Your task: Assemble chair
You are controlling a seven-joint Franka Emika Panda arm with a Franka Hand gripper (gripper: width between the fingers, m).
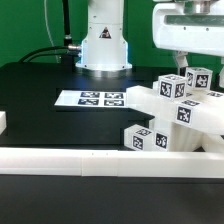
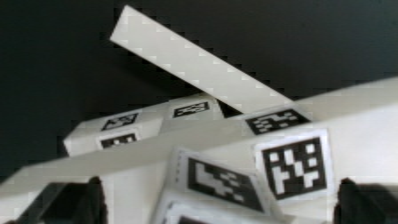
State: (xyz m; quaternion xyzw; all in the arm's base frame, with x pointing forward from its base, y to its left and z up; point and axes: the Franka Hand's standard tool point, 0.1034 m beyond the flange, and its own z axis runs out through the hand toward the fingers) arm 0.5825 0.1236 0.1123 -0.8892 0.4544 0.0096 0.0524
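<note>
Exterior view: black desk, robot base [image 1: 103, 40] at the far edge, arm reaching in over the exterior view's right side.
Chair: white blocky parts [image 1: 178, 105] bunched at the desk's front, toward the exterior view's right corner; tagged blocks stacked and leaning, partly joined as far as can be told, exact joints unclear.
Loose block: one tagged piece [image 1: 146, 139] low against the border rail [image 1: 100, 159], just beside the main cluster.
Marker board: flat tagged sheet [image 1: 95, 99] near the desk's middle, its right end right up by the chair parts.
Claw: claw [image 1: 187, 62] hangs right above the topmost block; wrist view shows both fingertips [image 2: 68, 200] spread wide at either side of a tagged chair face [image 2: 267, 165], nothing clamped between them.
Contact: cannot tell whether a finger touches the part; looks like straddling, not holding.
Wrist view extras: long white strip [image 2: 199, 65] runs diagonally beyond the chair parts, probably the rail; identity not sure.
Handling (judged): rigid plastic, likely light, smooth and a bit slippery; the stack may tip or slide if nudged sideways.
Where to grip (judged): across two flat parallel faces of a block or post, square on, not on a corner or the X-bracing.
Risk (judged): an off-centre pinch could twist the piece out or topple the leaning pile.
</note>
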